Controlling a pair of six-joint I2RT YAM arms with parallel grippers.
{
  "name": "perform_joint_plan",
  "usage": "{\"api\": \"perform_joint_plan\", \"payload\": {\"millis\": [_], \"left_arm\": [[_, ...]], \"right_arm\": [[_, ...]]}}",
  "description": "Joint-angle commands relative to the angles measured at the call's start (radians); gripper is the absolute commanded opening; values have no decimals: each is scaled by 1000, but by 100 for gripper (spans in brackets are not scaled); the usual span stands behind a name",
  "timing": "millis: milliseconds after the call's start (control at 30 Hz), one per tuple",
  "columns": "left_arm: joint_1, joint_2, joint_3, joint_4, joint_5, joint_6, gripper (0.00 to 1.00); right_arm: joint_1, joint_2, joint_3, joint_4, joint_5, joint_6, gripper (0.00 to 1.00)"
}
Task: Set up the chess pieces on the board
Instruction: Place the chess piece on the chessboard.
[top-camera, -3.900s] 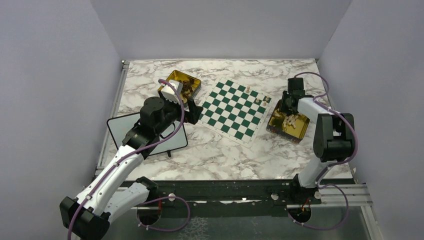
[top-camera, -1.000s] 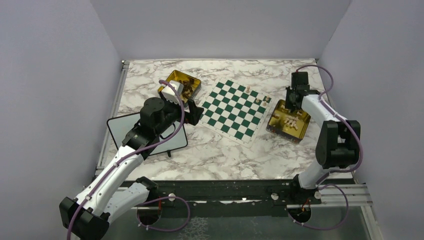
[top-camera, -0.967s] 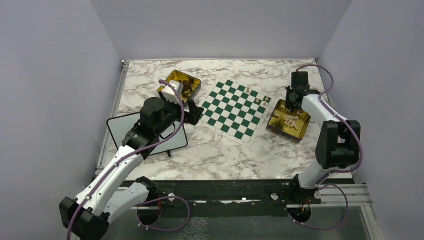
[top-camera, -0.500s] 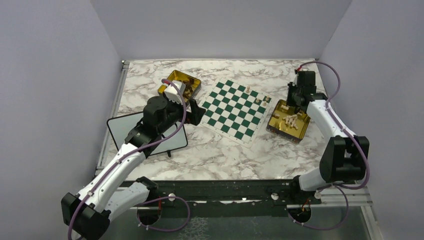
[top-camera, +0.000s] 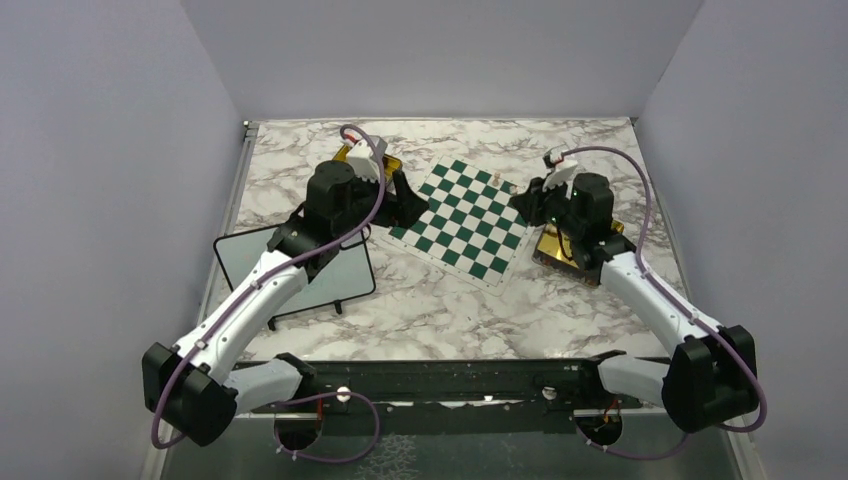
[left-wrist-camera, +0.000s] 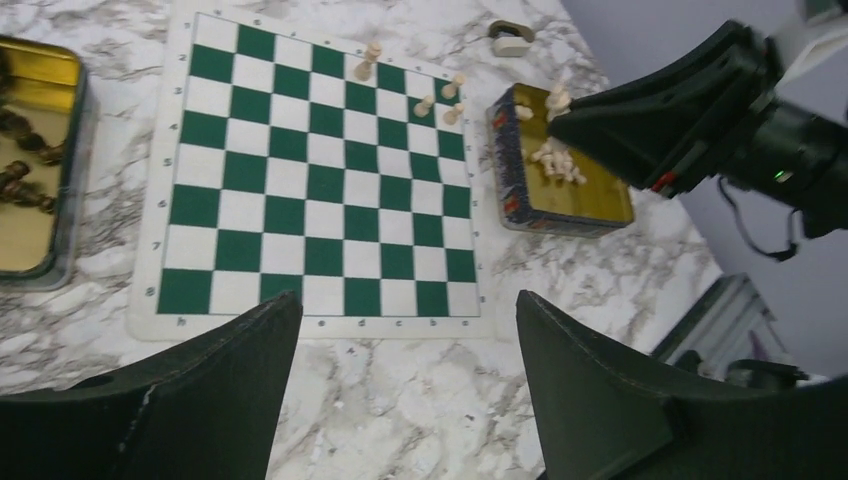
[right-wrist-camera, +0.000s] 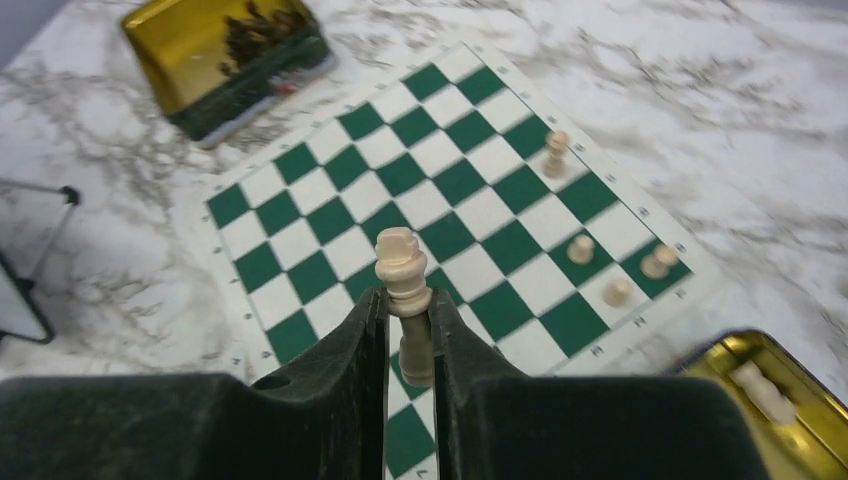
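Right wrist view: the right tool (right-wrist-camera: 408, 300) is clamped on a pale chess piece (right-wrist-camera: 402, 262), held upright by its slim stem above the board (right-wrist-camera: 300, 235). Four pale pieces (right-wrist-camera: 580, 247) already stand at the board's corner nearest the pale-piece tin (right-wrist-camera: 735, 343). The left tool (left-wrist-camera: 405, 310) hangs with its fingers apart and empty over the board's opposite edge, beside the tin of dark pieces (left-wrist-camera: 30, 240).

The risk, as I judge it, is that the piece tilts on release and topples, or lands astride two squares. A loose sweep could also knock over the standing four.

Earlier the right tool was over the tin beside the board. Now it has crossed onto the board with its piece, and the left tool has swung closer to the board.
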Motion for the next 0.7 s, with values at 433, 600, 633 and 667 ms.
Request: {"api": "perform_joint_plan", "payload": {"millis": [433, 600, 633, 667], "left_arm": [[-4, 327, 317, 11, 371, -208, 64], [-4, 363, 331, 18, 402, -195, 63], [-4, 368, 331, 20, 410, -198, 63], [-4, 375, 333, 23, 417, -204, 62]], "right_arm": [[181, -78, -128, 459, -282, -15, 16], [195, -79, -135, 493, -261, 20, 16], [200, -77, -138, 502, -265, 20, 16], [204, -77, -138, 502, -266, 14, 16]]}}
